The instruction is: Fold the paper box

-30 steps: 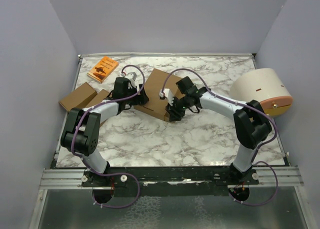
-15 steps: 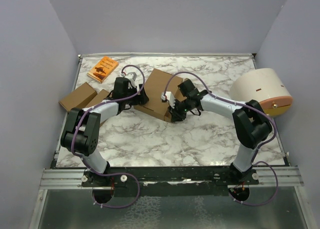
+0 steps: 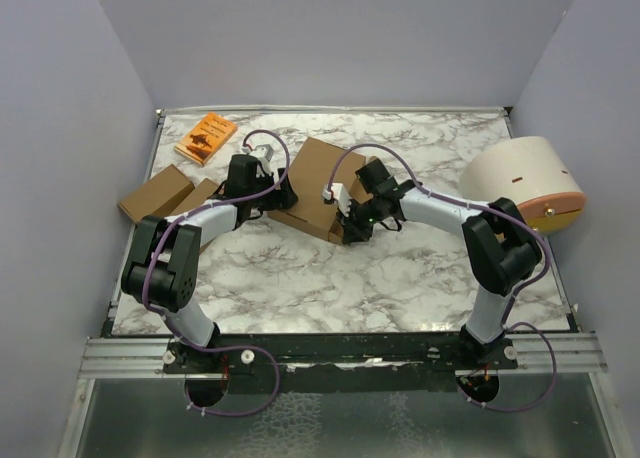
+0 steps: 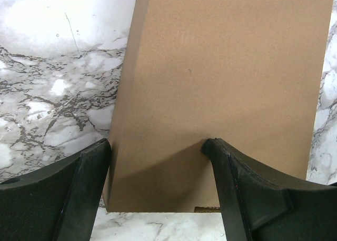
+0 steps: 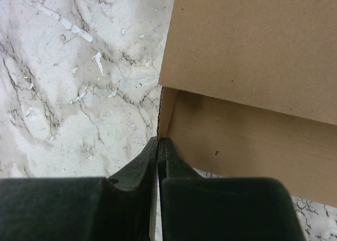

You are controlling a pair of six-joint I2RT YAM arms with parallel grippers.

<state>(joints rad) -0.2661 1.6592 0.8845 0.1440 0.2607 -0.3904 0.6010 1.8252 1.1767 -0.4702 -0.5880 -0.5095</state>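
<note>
Paper box [image 3: 318,178] looks mostly formed (walls up, lid panel over), lying under & ahead of L gripper [image 4: 158,146]'s spread-open fingers, its corner edge at R gripper [image 5: 158,142]'s fully closed tips; prob left: pressing lid down, tucking flaps.

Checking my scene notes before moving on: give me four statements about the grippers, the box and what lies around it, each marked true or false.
1. The left gripper is open over the paper box. True.
2. The right gripper stands wide open. False: its fingers are closed at an edge of the box.
3. The orange book lies on the paper box. False: it lies apart from it, near the table's far left corner.
4. A cream cylinder sits at the table's right edge. True.
</note>
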